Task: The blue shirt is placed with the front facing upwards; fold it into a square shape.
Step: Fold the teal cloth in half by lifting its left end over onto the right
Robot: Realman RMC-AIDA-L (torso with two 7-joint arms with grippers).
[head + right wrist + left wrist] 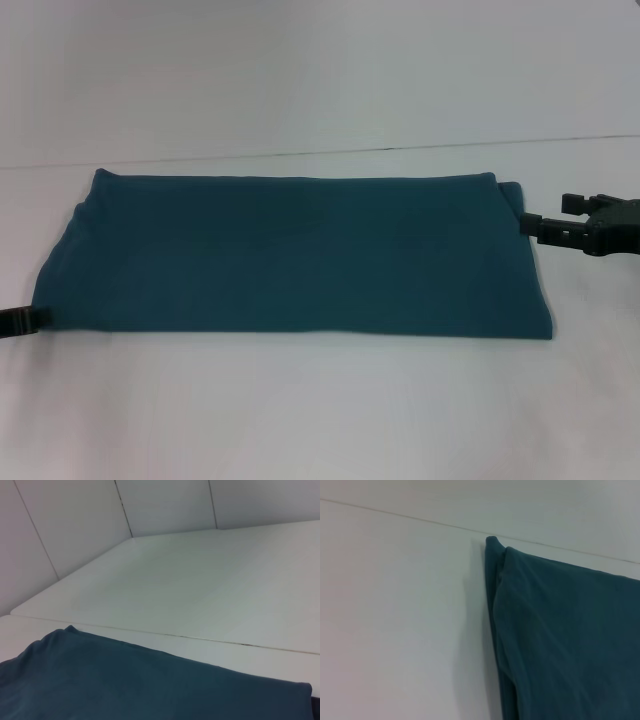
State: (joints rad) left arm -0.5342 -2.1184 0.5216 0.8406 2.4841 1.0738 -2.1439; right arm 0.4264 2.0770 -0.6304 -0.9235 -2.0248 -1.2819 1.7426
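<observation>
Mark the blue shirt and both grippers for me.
blue shirt (300,260): head view, middle of the folded cloth.
right gripper (530,224): head view, fingertips at the shirt's right edge.
left gripper (30,321): head view, tip at the shirt's left near corner.

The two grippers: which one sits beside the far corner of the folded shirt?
The right gripper: it meets the blue shirt at its far right corner. The left gripper sits at the near left corner instead, barely poking into the head view.

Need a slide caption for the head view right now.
Blue shirt folded into a wide rectangle, left gripper and right gripper at its ends.
</observation>
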